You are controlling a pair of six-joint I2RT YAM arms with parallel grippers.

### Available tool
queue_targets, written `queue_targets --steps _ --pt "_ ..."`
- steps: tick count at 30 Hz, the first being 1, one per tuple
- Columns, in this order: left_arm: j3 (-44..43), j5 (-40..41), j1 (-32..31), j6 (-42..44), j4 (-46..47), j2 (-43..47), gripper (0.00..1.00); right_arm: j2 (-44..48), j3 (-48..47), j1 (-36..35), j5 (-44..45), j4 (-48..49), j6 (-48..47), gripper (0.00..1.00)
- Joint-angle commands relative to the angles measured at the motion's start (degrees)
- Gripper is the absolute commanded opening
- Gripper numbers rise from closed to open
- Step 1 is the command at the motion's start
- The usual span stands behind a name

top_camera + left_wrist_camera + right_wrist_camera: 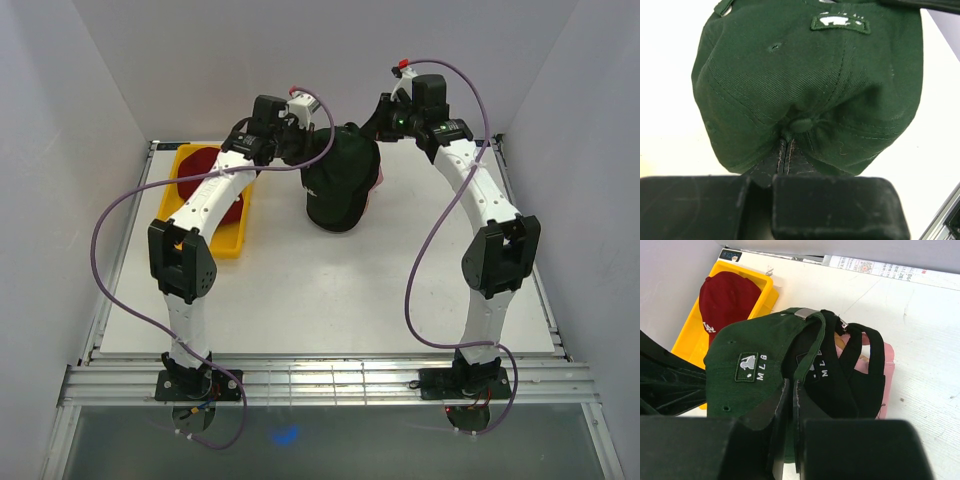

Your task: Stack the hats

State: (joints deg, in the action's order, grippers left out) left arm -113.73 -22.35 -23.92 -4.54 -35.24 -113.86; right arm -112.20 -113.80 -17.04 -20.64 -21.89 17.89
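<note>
The dark green cap (pixel 342 185) sits just to the right of the yellow tray (pixel 230 243). It is on top of a black cap (pixel 840 375). Both are piled on a pink stand (pixel 887 371), which peeks out on the side away from the tray. The green cap has a small patch with the letters MLB on it (the black cap shows the same letters in white). The left gripper (pixel 786 150) is squeezed tight on the green cap and pinches the cloth right by the little button on top. Its arm reaches across above the tray. The right gripper (pixel 793 390) is squeezed tight too. It nips the green cap's back edge, close to the strap with the metal buckle. Both claws hold the same cap, one from the tray side and one from the side away from the tray. A red cap (pixel 727 297) with a small white logo lies inside the tray. The tray and the stand rest on the white table (pixel 330 300).
</note>
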Motion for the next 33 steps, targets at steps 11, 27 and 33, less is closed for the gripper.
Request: queue_targets --steps 11,27,33 --pt "2.37 0.11 -0.69 -1.0 1.41 4.7 0.0 4.18 6.74 0.95 4.2 3.86 -1.36 0.08" --pt "1.59 2.22 -1.65 -0.56 0.0 4.09 0.0 -0.9 -4.66 2.97 3.86 4.66 1.89 0.57" --pt "0.44 2.13 -1.74 -0.3 -0.88 4.18 0.0 -7.5 -11.18 2.89 0.43 4.4 1.88 0.5"
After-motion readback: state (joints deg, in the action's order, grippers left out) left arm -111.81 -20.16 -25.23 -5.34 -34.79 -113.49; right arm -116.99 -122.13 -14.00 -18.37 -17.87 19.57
